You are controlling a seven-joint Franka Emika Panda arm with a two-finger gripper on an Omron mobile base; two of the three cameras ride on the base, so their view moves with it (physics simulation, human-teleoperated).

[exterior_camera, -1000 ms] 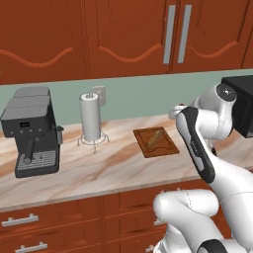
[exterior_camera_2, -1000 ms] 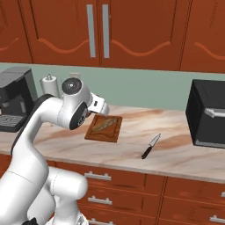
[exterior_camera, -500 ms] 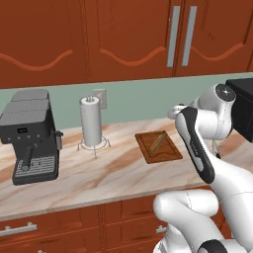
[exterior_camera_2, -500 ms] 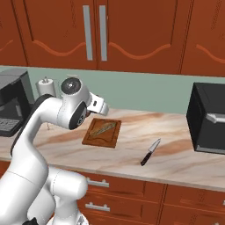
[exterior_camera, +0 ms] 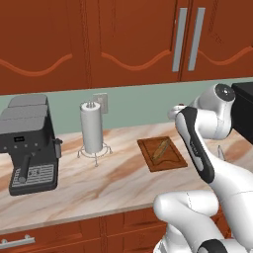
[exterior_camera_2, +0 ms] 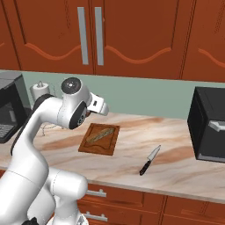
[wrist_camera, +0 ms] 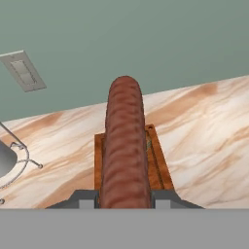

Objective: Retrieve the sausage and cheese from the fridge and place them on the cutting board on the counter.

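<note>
The gripper (wrist_camera: 124, 198) is clamped on the sausage (wrist_camera: 124, 146), one finger against each flank near its lower end, so most of the reddish-brown cylinder juts forward past the fingertips in the hand view. It hangs above the counter (exterior_camera: 123, 178), pointing toward the cutting board (exterior_camera: 162, 153), whose brown rim shows on both sides beneath it. A pale elongated item already lies on the board in both base views; it may be the cheese, but it is too small and blurred to be sure. The sausage looks light and small, well within the grip. Its ribbed surface should give some friction, but the round section means the flat fingers meet it along narrow lines only, so it could roll or pivot in the grip if tilted sharply. The hold is far back, so the long free end could dip; a grasp nearer the middle would be steadier. It probably has slight give and is not fragile, so a low release should not harm it, though a cylinder may roll on landing; the board's shallow groove may not stop it. A paper-towel stand (exterior_camera: 92, 129), coffee machine (exterior_camera: 29, 141) and knife (exterior_camera_2: 149, 160) sit well apart from the board.
</note>
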